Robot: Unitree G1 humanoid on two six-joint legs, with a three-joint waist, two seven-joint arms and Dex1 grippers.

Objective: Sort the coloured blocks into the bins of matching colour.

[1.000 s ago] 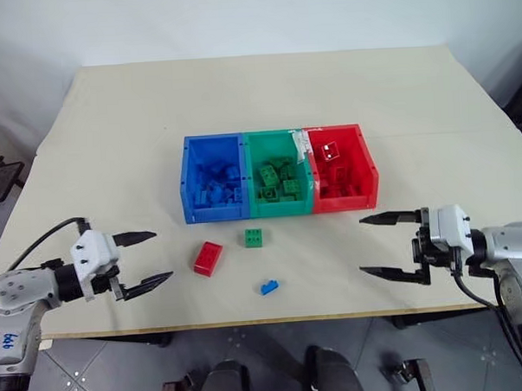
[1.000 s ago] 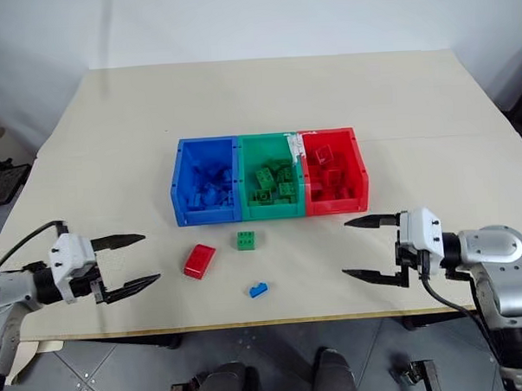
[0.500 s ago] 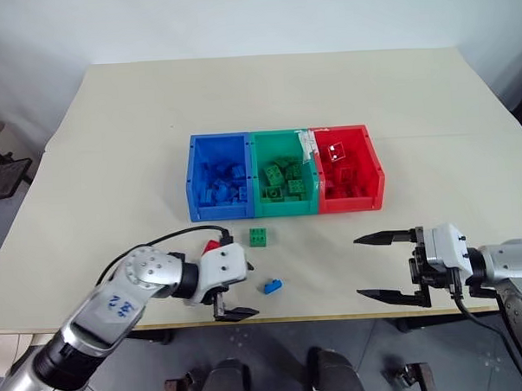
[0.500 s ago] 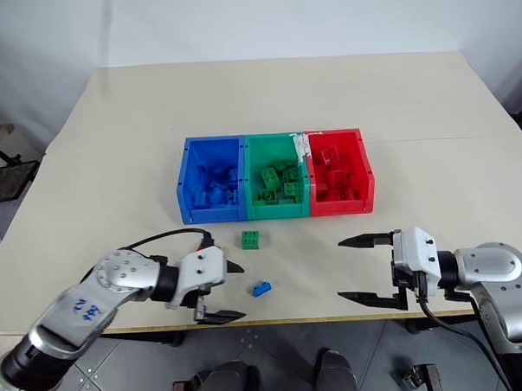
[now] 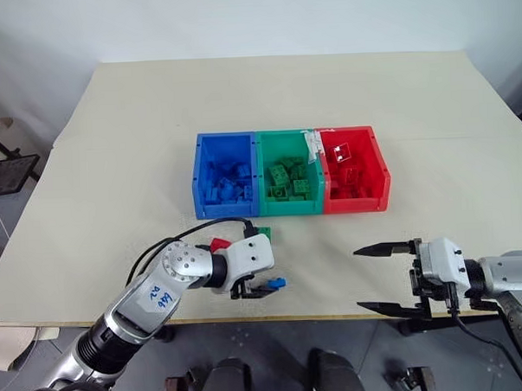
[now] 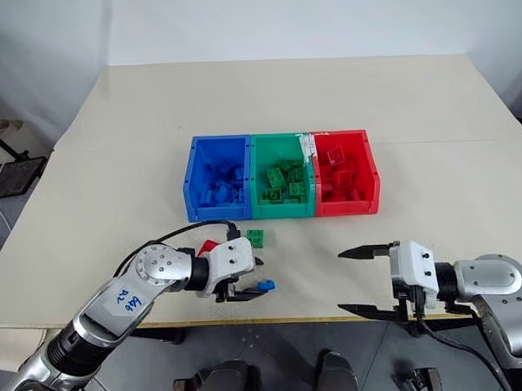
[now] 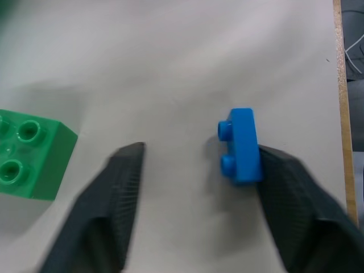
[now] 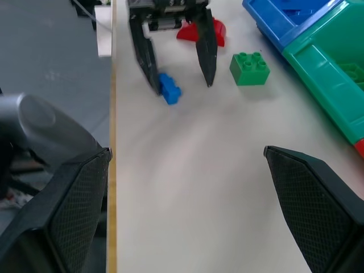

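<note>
Beige table (image 5: 138, 166) with three joined bins at its middle: blue bin (image 5: 200, 176), green bin (image 5: 287, 146), red bin (image 5: 377, 169), in a row from the left side to the right, each partly filled with bricks of its own colour.

Three loose bricks between the bins and the table's near edge. Small blue block (image 7: 240, 146) closest to the near edge, lying flat, studs sideways. Green block (image 7: 25, 154) a little farther in, just before the green bin's front wall. Red block (image 6: 207, 247) beside it toward the left side, mostly hidden behind the left arm.

Left gripper (image 7: 199, 165) low over the table near the near edge, pointing down and toward the right side, fingers partly open around the blue block. One finger (image 7: 284, 187) touching the block's back face, or so it seems from the left wrist view; the other finger (image 7: 122, 176) apart from it, with bare table between. Block on the table, not lifted.

Right gripper (image 5: 379, 279) near the near edge toward the right side, pointing left, fingers spread wide, holding nothing, well apart from bricks and bins.
</note>
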